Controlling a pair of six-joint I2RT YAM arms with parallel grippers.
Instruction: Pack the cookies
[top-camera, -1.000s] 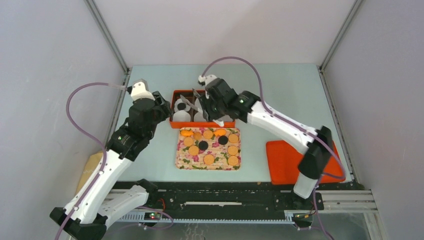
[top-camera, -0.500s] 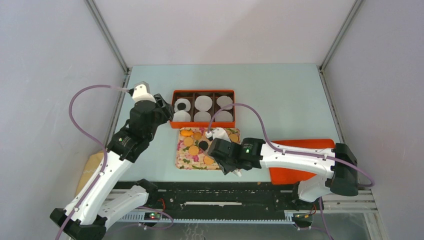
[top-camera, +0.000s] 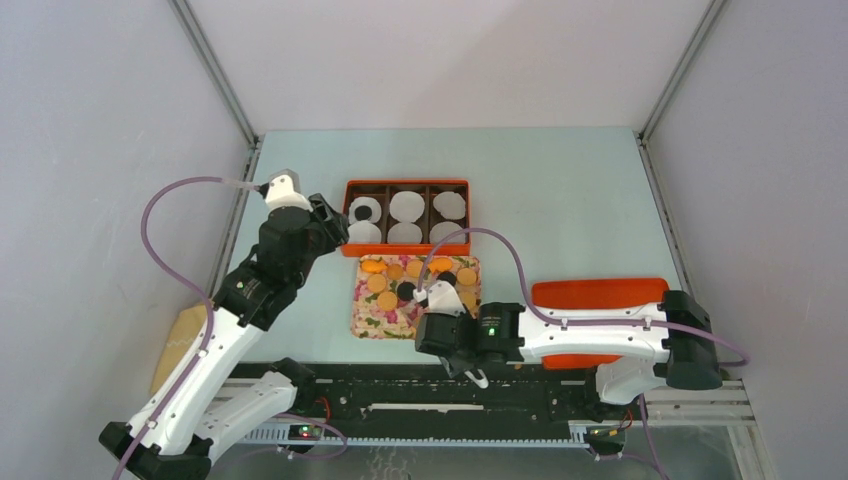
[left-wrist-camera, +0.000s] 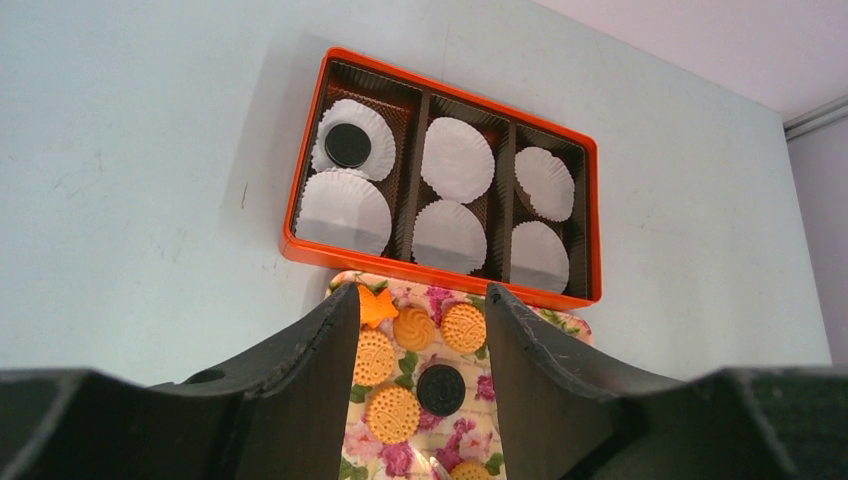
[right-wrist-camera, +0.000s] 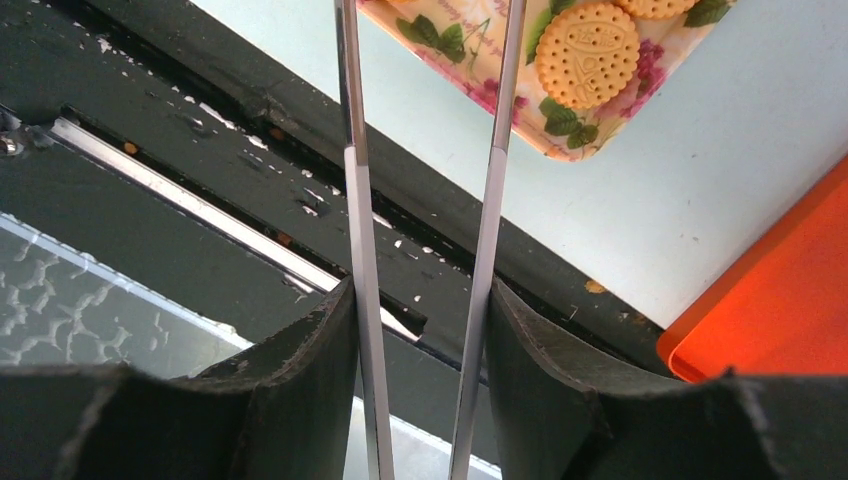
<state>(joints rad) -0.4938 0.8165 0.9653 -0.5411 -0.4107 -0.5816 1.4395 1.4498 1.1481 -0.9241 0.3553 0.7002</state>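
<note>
Hovering at the near edge of the floral tray (top-camera: 365, 322), the right gripper (right-wrist-camera: 420, 295) clamps thin metal tongs (right-wrist-camera: 352, 200) over the black rail (top-camera: 400, 385).
An orange box (top-camera: 405, 250) of white paper cups (top-camera: 407, 206) sits at the tray's 12 o'clock and an orange lid (top-camera: 600, 293) at its 3 o'clock. The right arm lies low and folded across the table (top-camera: 560, 190) front, and the left arm reaches up to the box's 9 o'clock. The left gripper (left-wrist-camera: 422, 295) stands wide and empty. Most cookies (top-camera: 415, 268) lie on the tray, the nearest at 1 o'clock of the right jaws, apart from the tongs. One black cookie (top-camera: 361, 212) rests in the box's far-left cup.
</note>
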